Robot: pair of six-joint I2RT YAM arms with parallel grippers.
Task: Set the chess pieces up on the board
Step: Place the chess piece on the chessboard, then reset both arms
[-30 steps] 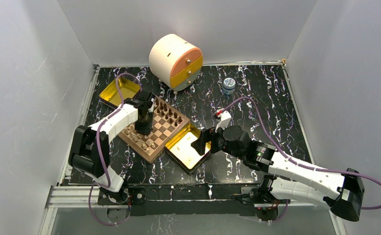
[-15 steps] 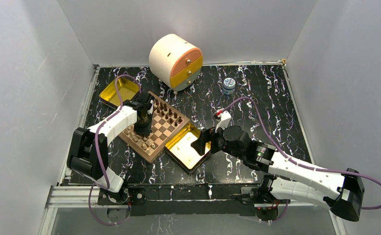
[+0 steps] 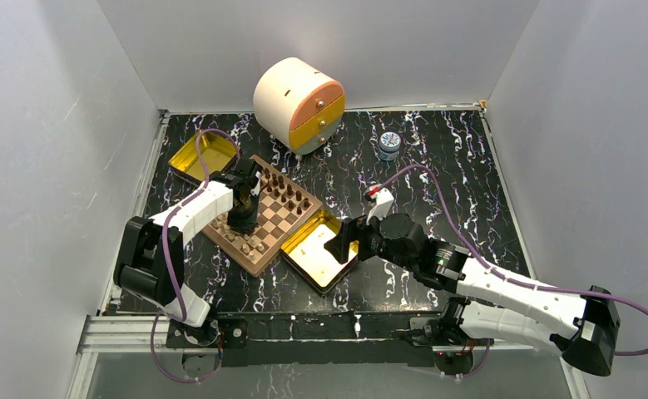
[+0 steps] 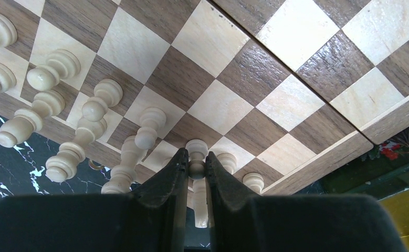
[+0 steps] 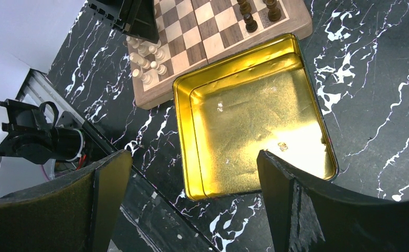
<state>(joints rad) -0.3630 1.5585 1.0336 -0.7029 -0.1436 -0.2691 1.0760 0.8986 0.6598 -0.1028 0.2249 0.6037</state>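
Left end effector [image 4: 195,170] pinches tan piece [image 4: 196,150] near board [image 4: 220,107] edge; lower straight, centre on square, then release. Right end effector [image 5: 191,168] spread.

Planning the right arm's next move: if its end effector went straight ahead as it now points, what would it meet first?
Likely the board beyond the gold tin. The open right end effector points more level than down, so it would likely pass over the tin. How far off that is cannot be told.
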